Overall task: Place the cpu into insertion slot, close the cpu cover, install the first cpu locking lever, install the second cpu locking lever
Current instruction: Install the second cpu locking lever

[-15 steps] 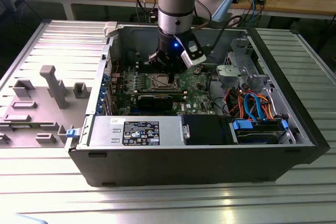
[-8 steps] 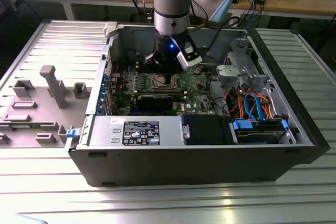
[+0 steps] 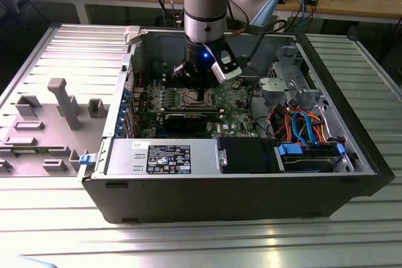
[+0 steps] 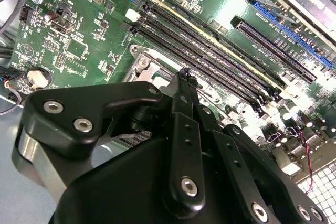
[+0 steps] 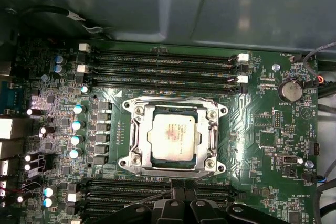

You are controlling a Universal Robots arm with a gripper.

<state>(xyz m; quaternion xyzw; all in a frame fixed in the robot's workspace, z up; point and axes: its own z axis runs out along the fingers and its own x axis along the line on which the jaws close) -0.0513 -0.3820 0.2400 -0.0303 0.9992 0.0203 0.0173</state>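
Observation:
The cpu, a silvery square chip, lies flat in the insertion slot on the green board. Around it lies the cpu cover, a silvery frame with a square window, flat over the chip's edges. My gripper is shut, its black fingertips together with nothing seen between them, just beside one edge of the socket. In the second wrist view the gripper points at the board next to the socket's metal rim. In the exterior view the gripper hangs inside the open computer case, right above the insertion slot.
Long black memory slots run on both sides of the socket. The case walls, a drive cage, coloured cables and the power supply hem in the board. A grey fixture plate lies at the exterior view's left.

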